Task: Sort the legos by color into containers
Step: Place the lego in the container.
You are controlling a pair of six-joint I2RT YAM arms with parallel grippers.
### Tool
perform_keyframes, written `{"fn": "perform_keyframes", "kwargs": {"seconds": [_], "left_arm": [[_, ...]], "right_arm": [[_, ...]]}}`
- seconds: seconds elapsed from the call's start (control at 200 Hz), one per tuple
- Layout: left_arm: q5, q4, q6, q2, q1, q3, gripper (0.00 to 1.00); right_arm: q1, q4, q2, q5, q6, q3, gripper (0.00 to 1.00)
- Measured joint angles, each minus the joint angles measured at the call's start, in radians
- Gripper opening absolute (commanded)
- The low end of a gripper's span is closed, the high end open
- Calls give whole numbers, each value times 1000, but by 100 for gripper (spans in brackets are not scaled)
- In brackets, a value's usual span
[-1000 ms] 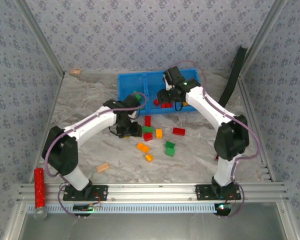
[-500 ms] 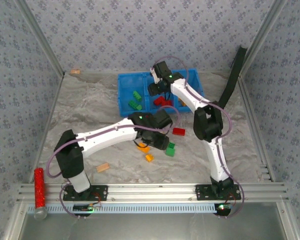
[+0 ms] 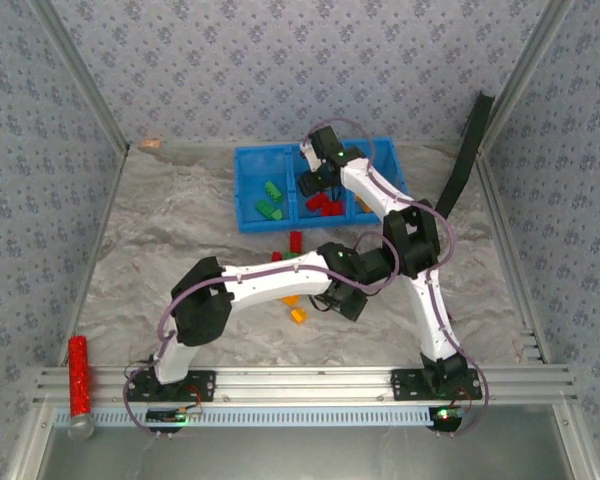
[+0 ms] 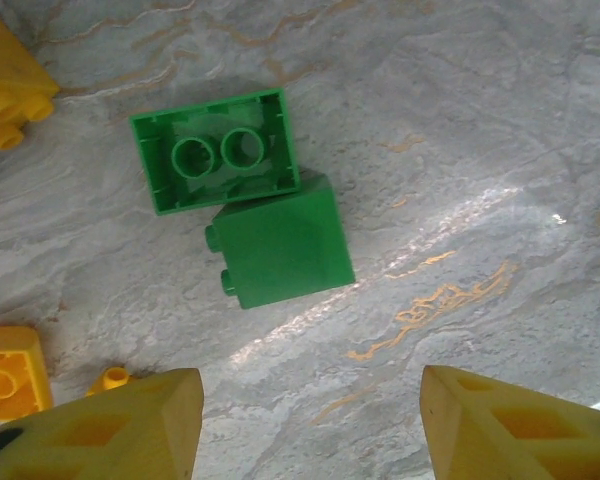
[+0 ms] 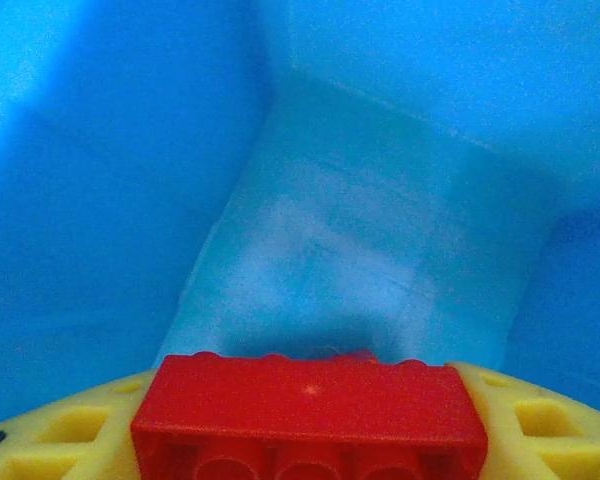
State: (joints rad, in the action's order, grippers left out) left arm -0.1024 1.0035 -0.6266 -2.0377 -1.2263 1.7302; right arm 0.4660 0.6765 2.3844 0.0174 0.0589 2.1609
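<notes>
Red cylinder (image 3: 77,375): lying by the near rail at far left, well apart from the bricks
Wooden block (image 3: 152,143): at the far left corner of the table
Blue tray (image 3: 270,153): at the far side of the table, three compartments side by side
Green legos (image 3: 270,201): in the tray's left compartment
Loose red brick (image 3: 296,241): on the table, just in front of the tray
Orange bricks (image 3: 298,316): on the table, beside the left forearm
Right gripper (image 3: 313,183): over the tray's middle compartment, opening on a red brick (image 5: 310,405) that spans the yellow fingers (image 5: 550,425), blue wall close beyond
Red legos (image 3: 327,206): in the middle compartment, just beside the right gripper
Left gripper (image 3: 348,302): low over the table right of centre, jaws apart, nothing between the fingertips (image 4: 130,420)
Upturned green brick (image 4: 215,165): on the table ahead of the left gripper, hollow side up
Second green brick (image 4: 285,240): on its side, touching the upturned one
</notes>
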Motion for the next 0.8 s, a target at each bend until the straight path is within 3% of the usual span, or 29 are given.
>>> {"fn": "perform_keyframes", "kwargs": {"seconds": [0.345,0.8], "left_arm": [[-22,41,-2,-24,-4,30,60],[-23,-35,21,-27,-5,1,61]], "right_arm": [[-8,-47,-43,30,17,-111,83],[-13,-29,-129,161,13,-185,80]]}}
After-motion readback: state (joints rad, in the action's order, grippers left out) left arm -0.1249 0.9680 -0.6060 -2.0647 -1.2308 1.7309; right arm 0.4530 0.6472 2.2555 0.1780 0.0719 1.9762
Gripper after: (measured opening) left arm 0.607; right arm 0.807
